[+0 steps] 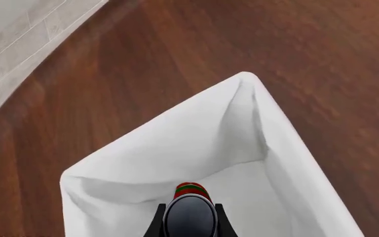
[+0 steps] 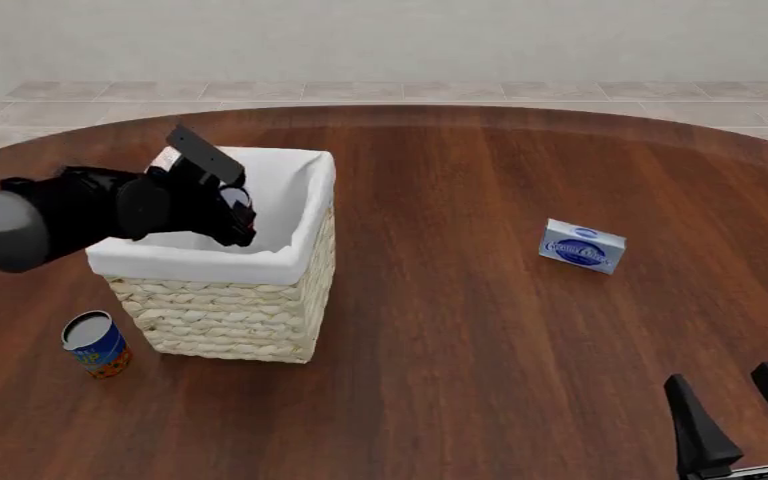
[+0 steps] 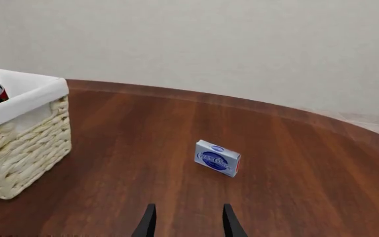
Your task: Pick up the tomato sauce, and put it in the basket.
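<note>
My left gripper (image 2: 239,216) is shut on the tomato sauce (image 1: 189,210), a tin with a silver-grey top and a red and green label, one finger on each side. It holds the can over the open basket (image 1: 176,143), just above the white liner, near the basket's middle in the front view. The basket (image 2: 231,300) is pale woven straw with a white cloth over its rim and stands at the table's left. In the right wrist view the basket (image 3: 18,138) is at the left, with a bit of the can's red label (image 3: 0,92) showing above its rim. My right gripper (image 2: 744,415) is open and empty at the near right.
A blue-and-orange labelled can (image 2: 96,345) stands on the table just left of the basket's near corner. A small blue and white box (image 2: 582,246) lies at the right middle of the table; it also shows ahead of the right gripper (image 3: 217,158).
</note>
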Controlling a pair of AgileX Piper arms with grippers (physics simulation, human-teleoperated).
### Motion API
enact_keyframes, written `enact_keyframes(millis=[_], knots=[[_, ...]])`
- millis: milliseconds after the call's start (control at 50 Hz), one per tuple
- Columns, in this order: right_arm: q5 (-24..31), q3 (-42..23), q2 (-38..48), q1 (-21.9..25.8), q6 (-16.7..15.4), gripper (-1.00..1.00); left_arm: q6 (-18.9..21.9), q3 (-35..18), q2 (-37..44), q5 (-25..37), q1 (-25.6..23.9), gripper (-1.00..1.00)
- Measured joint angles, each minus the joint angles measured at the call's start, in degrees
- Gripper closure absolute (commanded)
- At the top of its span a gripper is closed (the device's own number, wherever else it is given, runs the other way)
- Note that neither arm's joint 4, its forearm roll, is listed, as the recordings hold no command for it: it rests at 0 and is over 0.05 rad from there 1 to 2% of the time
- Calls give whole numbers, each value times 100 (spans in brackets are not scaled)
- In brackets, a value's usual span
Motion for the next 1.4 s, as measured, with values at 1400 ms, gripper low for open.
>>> enact_keyframes(millis=[1400], knots=[[-13, 0, -13, 56, -11, -100, 43, -536, -753, 501, -137, -100]])
